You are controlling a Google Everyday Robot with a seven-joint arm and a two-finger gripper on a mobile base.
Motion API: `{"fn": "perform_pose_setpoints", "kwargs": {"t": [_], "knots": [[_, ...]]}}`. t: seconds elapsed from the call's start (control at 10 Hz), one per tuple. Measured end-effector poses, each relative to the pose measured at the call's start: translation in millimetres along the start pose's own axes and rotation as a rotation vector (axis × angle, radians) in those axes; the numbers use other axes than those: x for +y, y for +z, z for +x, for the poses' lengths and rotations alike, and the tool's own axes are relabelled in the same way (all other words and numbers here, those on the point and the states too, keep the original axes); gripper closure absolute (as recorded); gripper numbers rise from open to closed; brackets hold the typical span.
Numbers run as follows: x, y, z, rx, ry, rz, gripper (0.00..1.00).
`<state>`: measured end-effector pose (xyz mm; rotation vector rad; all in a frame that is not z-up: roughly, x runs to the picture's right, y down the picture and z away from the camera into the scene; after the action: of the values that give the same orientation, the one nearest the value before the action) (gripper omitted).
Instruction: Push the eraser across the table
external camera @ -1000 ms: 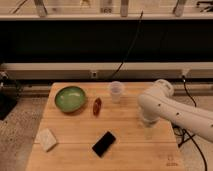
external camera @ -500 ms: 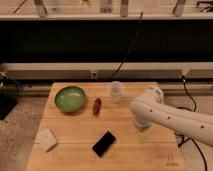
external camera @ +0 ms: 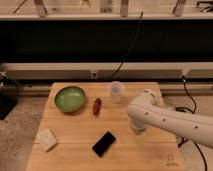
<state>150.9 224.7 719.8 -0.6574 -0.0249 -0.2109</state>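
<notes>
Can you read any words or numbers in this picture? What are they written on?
None can be read.
Small dark mark near the front right corner of the table: too blurred to read.
Eraser, bowl, cup: no writing shows.
Gripper, over the table to the right of the eraser: no writing shows.
</notes>
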Motion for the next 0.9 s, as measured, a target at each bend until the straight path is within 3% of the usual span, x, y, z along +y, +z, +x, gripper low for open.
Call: {"fn": "perform_pose_setpoints", "kwargs": {"t": [0.2,0.4,0.9], "knots": [[1.0,3.3,-2.6,-0.005,-0.003,-0.006,0.21],[3.3,15.2,-4.3,-0.013,-0.008,-0.019,0.32],[9.0,39.1,-9.9,-0.03,-0.007,-0.046,0.81]]}}
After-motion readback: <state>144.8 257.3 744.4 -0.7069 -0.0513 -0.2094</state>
